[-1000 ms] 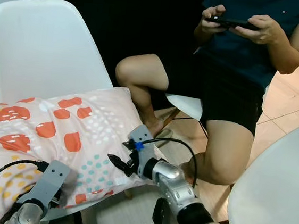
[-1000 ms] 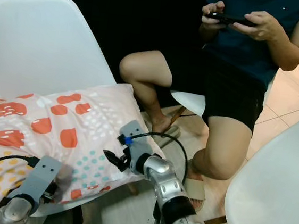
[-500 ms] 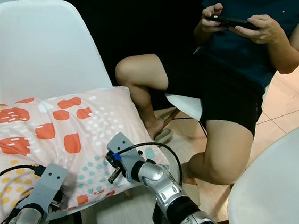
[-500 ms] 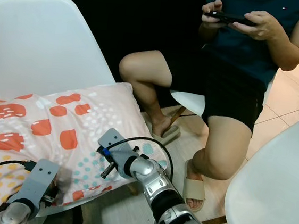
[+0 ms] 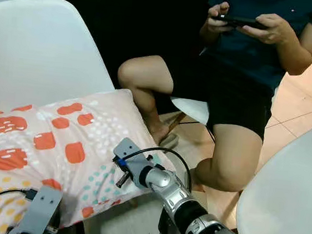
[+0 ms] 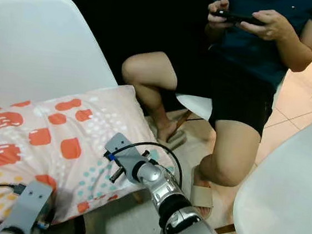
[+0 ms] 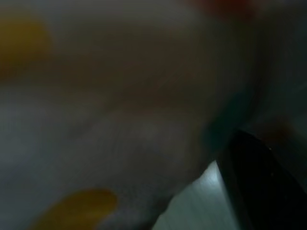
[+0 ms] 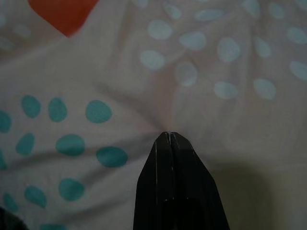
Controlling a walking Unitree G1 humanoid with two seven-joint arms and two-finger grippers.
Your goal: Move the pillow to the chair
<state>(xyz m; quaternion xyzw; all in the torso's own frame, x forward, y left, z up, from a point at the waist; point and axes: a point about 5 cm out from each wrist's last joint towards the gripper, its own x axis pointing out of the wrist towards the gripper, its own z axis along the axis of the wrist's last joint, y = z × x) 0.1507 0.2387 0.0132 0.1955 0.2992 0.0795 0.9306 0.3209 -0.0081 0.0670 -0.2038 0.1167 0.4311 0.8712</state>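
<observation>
The right gripper, fingers pressed together, grips a pinch of the spotted cream fabric pillow lying on the white plastic chair, seemingly to seat it; the left gripper's opening cannot be told.

In the left half of my head view, a white moulded plastic chair carries the pale cloth pillow with orange, teal and yellow spots on its seat.

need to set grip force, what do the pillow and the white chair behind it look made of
Pillow: soft woven fabric, matte, printed with dots; it creases around the right gripper.
Chair: probably moulded plastic, a smooth one-piece white shell with a faint sheen.
</observation>
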